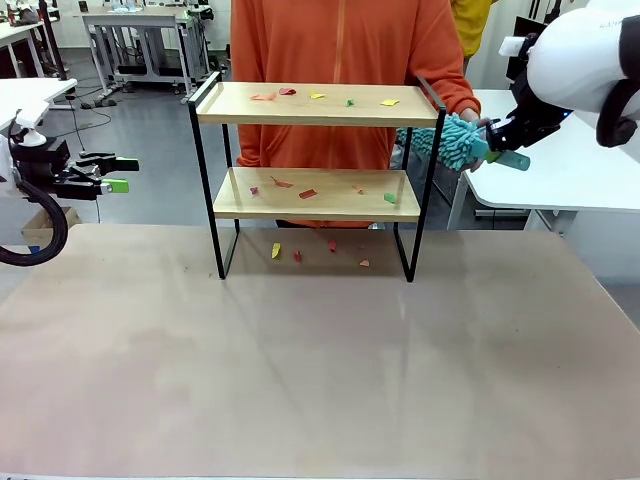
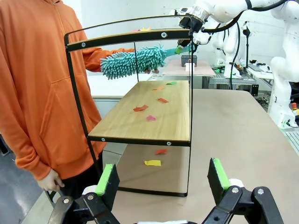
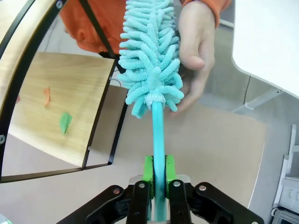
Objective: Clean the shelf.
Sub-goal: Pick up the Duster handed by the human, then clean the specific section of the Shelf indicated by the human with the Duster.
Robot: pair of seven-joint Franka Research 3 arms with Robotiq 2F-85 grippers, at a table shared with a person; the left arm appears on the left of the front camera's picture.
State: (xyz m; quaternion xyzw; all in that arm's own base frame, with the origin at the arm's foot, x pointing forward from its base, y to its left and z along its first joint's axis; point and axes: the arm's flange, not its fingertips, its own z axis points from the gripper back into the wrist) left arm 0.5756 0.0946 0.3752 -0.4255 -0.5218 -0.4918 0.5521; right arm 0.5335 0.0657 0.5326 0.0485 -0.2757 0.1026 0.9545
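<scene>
Right gripper [image 3: 159, 171] clamps the handle of the teal duster [image 3: 152, 60] beside the shelf [image 1: 330, 110], a person's hand [image 3: 198, 56] touching its head; left gripper [image 2: 162, 176] gapes wide

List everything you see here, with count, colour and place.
shelf: one, light wood in black frame, far middle of table
paper scraps: about fourteen, red, orange, yellow, green, on both boards and the table beneath
duster: one, teal, right of the shelf
table: one, beige, under the shelf
person: one, orange top, behind the shelf
person's hand: one, at the duster's head
left gripper: one, black with green pads, open, left of the shelf
right gripper: one, same colours, shut on the duster's handle
</scene>
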